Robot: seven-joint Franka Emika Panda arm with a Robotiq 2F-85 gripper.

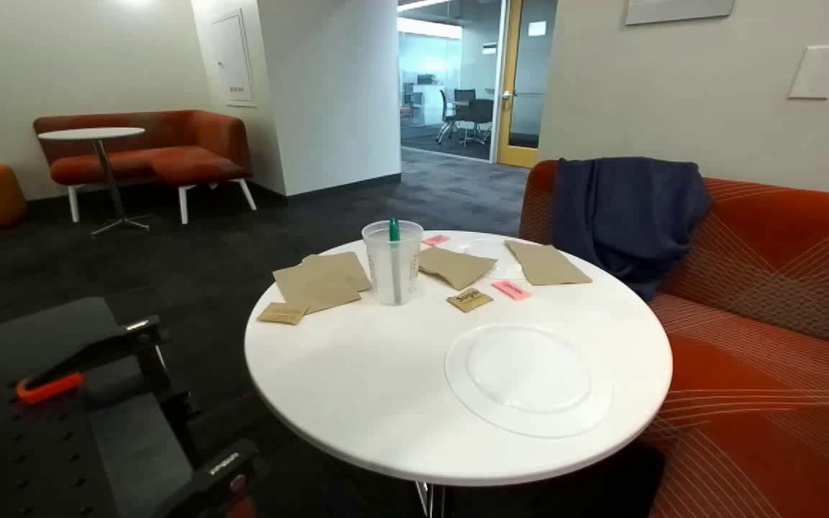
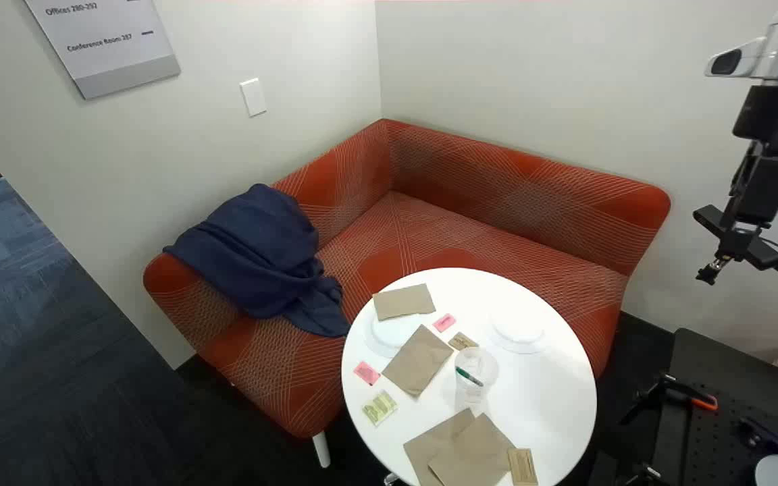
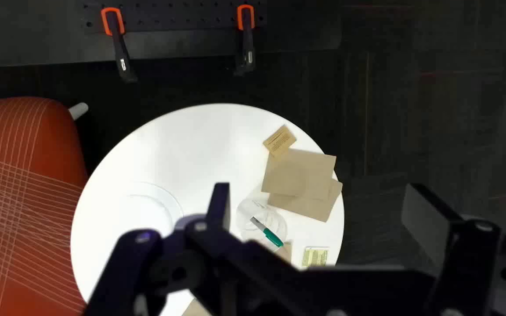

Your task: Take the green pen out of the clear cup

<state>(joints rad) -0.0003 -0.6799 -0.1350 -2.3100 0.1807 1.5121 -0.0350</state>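
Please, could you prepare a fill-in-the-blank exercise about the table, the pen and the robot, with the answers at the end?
The upper end of the slim, grey-bodied pen inside the translucent, whitish plastic cup is ____.
The round tabletop under the cup is ____ in colour.
In both exterior views, exactly ____ small pink packets lie on it.
In the wrist view, the robot's dark jaws are not shut but ____.

Missing words: green; white; two; open.
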